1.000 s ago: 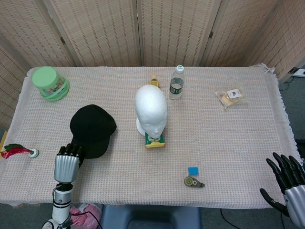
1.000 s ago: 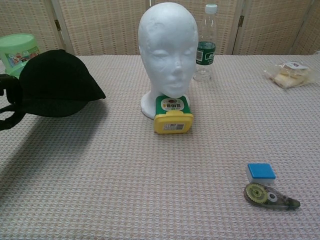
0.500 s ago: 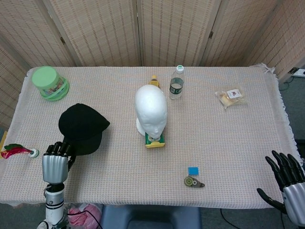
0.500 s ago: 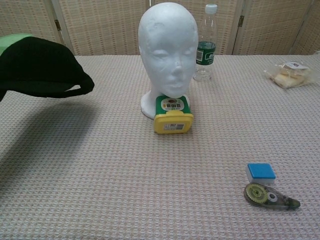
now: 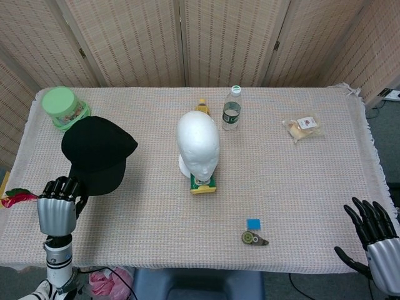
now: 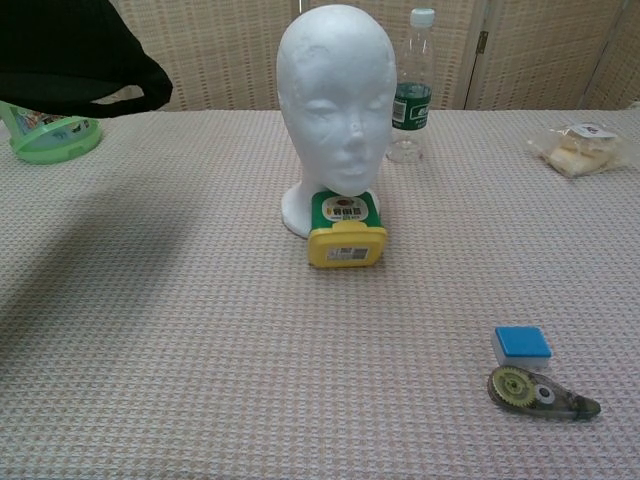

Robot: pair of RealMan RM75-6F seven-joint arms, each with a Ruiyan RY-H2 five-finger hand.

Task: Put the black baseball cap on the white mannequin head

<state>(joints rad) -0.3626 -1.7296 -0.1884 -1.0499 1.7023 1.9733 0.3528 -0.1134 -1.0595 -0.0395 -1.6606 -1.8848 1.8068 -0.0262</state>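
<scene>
1. My left hand (image 5: 56, 209) grips the black baseball cap (image 5: 95, 152) by its brim; cap's raised off the table, well left of the white mannequin head (image 5: 198, 145).
2. Right hand (image 5: 374, 232) is far right of the head, near the table (image 5: 312, 187) edge, fingers spread, holding nothing.
3. Head stands upright w/ a yellow-green box (image 5: 203, 184) touching its base in front.

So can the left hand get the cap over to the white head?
Probably yes. The left hand holds the cap up off the table, and only bare cloth lies between it and the head.
</scene>
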